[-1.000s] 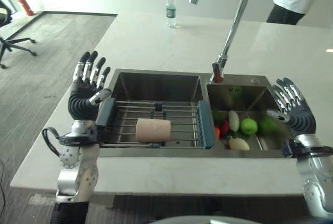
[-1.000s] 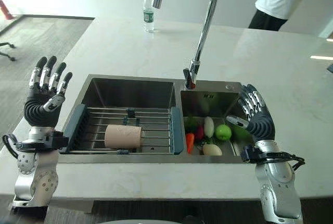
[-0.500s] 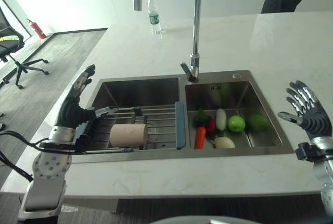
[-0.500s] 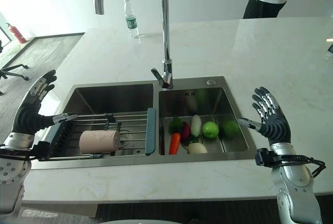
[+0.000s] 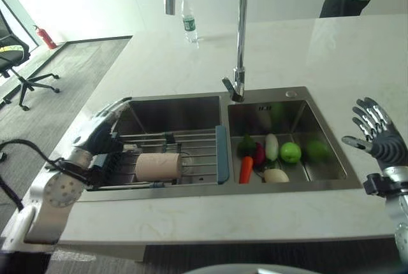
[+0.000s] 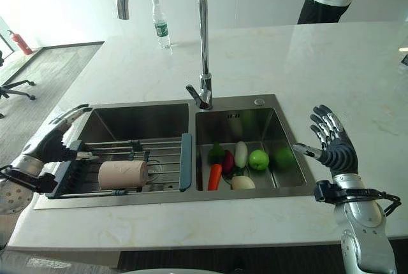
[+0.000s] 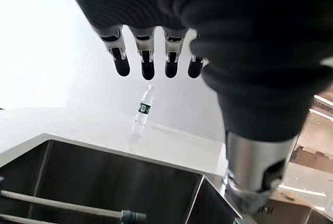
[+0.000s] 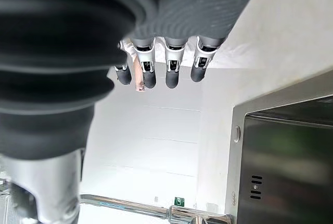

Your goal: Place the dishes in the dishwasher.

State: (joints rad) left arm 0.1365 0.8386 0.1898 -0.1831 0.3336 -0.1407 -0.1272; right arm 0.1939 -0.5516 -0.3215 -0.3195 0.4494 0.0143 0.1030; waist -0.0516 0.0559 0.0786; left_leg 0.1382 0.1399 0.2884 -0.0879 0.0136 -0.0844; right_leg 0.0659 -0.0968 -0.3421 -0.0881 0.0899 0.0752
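The beige cup point(image 6: 122, 174) lies on its side on the drying rack point(image 6: 127, 159) across the left sink point(image 6: 143, 118) basin. It looks light, rigid, probably slick; grasp around its body. Left hand point(image 6: 54, 140) reaches nearby, fingers straight; right hand point(image 6: 331, 143) hovers spread, empty.

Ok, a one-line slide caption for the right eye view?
Left hand open over the drying rack holding a beige cup; right hand open beside the vegetable-filled basin.

Head stereo pair looks down — both share sink point(image 5: 285, 181); wrist cams close-up.
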